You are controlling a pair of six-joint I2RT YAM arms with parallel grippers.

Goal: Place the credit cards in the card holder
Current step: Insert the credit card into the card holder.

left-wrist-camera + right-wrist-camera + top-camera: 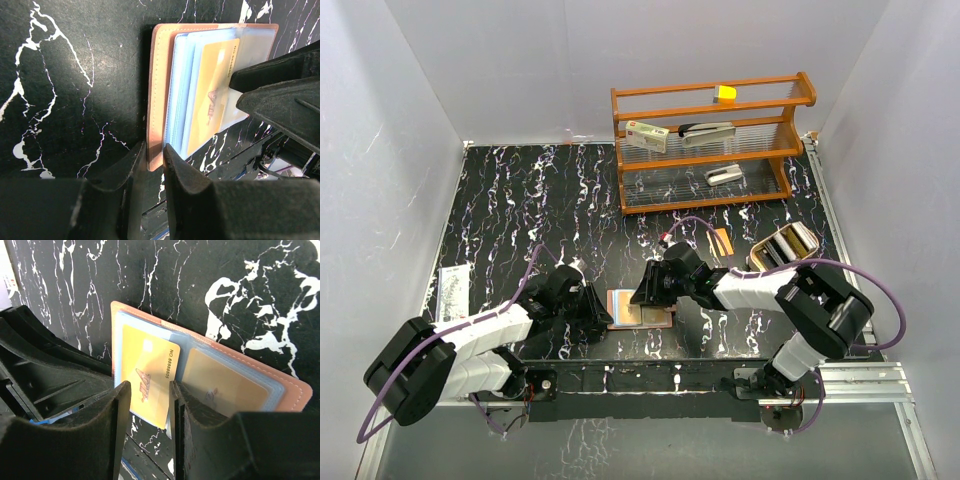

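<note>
The reddish-brown card holder (632, 315) lies open near the table's front edge. My left gripper (155, 156) is shut on its leather left edge (159, 90). A yellow credit card (145, 372) sits partly in the left clear pocket, its near end sticking out. My right gripper (151, 397) hovers over that card with its jaws a little apart, and the card's face shows in the gap. A tan card (225, 385) fills the right pocket. Another orange card (722, 240) lies flat on the table behind the right arm.
A wooden rack (710, 100) with small items stands at the back right. A tan tray (785, 245) sits right of the loose card. A white printed packet (452, 290) lies at the far left. Both arms crowd the holder.
</note>
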